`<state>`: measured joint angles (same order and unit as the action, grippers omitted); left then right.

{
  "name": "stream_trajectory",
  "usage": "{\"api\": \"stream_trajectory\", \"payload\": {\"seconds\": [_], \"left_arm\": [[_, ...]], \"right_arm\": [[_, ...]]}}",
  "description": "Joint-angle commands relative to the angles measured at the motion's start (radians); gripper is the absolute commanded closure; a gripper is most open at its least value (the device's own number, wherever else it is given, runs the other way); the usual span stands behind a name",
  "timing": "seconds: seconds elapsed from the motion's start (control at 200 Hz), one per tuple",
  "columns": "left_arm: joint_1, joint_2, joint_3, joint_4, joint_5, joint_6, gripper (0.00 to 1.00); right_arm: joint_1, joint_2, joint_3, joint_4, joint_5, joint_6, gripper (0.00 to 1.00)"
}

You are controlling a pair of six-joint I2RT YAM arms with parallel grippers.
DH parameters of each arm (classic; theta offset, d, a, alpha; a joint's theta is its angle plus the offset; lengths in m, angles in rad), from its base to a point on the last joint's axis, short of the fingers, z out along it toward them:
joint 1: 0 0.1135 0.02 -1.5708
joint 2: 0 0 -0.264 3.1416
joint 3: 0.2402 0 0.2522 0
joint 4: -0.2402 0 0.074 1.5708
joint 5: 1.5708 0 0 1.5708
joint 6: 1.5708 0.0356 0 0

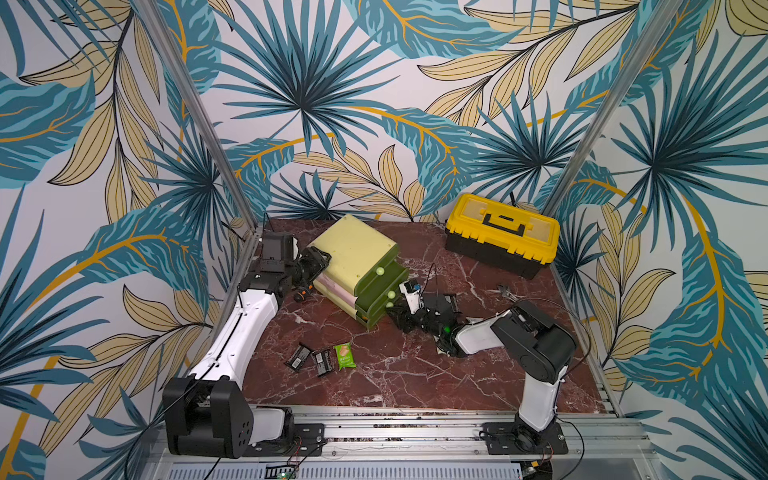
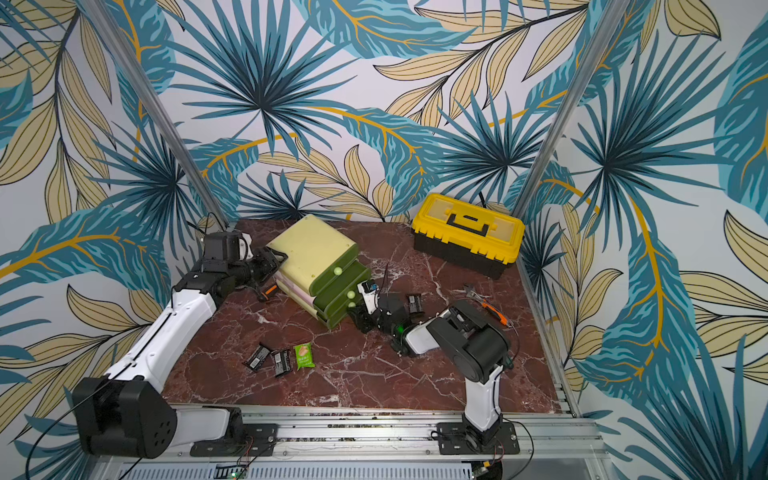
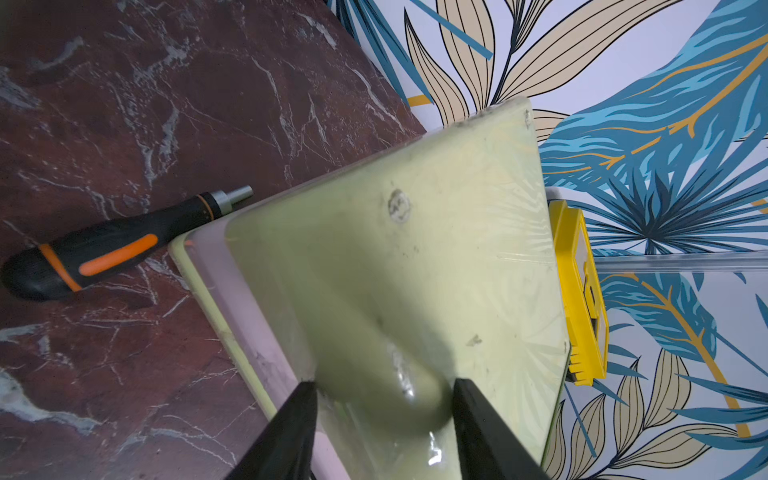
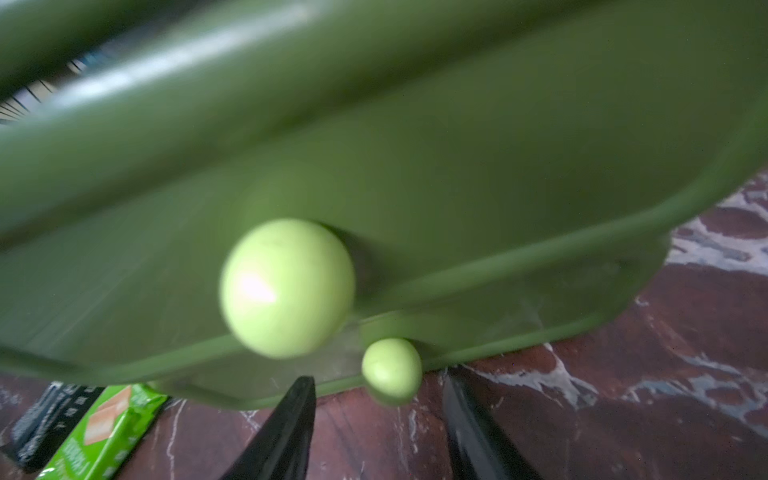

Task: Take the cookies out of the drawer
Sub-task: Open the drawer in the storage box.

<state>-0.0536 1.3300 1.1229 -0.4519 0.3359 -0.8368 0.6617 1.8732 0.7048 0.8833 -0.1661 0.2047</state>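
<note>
We are taking the drawer unit [image 1: 353,245] as our landmark. At its front the right gripper [image 4: 377,380] is pointing straight at the drawer faces, its jaws standing apart and holding nothing. The lowest knob [image 4: 392,365] is lying just ahead of the fingertips, in line with the gap, with the middle knob [image 4: 286,286] on the drawer above. We are judging that the coming pull is turning on this: the drawer's travel is running out from the unit's front along the gripper's own line, and the right arm is clearly the nearer one. At the unit's back the left gripper [image 3: 382,388] is sitting with its jaws apart around a rounded corner — whether they are pinching it we cannot tell.

We are counting three green drawers and three pale knobs. Four cookies are lying outside the unit — a black packet [image 1: 298,356], a second black packet [image 1: 323,362] and a green packet [image 1: 345,356] side by side in front of it, and a third black packet [image 2: 414,303] off its front, beyond the right arm. The drawers' insides are mostly hidden from us.
</note>
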Motion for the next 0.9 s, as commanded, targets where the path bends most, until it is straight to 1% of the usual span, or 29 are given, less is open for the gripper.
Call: {"api": "stream_trajectory", "payload": {"seconds": [0.0, 0.115, 0.245, 0.521, 0.611, 0.736, 0.896], "left_arm": [[-0.006, 0.011, -0.013, -0.097, -0.002, 0.025, 0.45], [-0.007, 0.012, -0.015, -0.097, -0.001, 0.025, 0.45], [-0.006, 0.010, -0.013, -0.100, -0.001, 0.025, 0.44], [-0.006, 0.000, -0.021, -0.105, -0.007, 0.024, 0.45], [-0.006, -0.001, -0.022, -0.103, -0.007, 0.022, 0.44], [-0.006, -0.002, -0.023, -0.100, -0.009, 0.020, 0.45], [-0.006, -0.001, -0.024, -0.100, -0.009, 0.019, 0.44]], "right_arm": [[0.005, -0.069, -0.026, -0.050, -0.022, -0.050, 0.46], [0.005, -0.104, -0.005, -0.074, -0.024, -0.069, 0.47], [0.005, -0.099, 0.045, -0.078, -0.028, -0.077, 0.50], [0.006, 0.020, 0.212, -0.058, -0.067, -0.054, 0.53], [0.007, 0.051, 0.241, -0.054, -0.067, -0.053, 0.53], [0.006, 0.042, 0.225, -0.048, -0.047, -0.062, 0.52], [0.004, -0.054, 0.120, -0.065, -0.016, -0.092, 0.49]]}}
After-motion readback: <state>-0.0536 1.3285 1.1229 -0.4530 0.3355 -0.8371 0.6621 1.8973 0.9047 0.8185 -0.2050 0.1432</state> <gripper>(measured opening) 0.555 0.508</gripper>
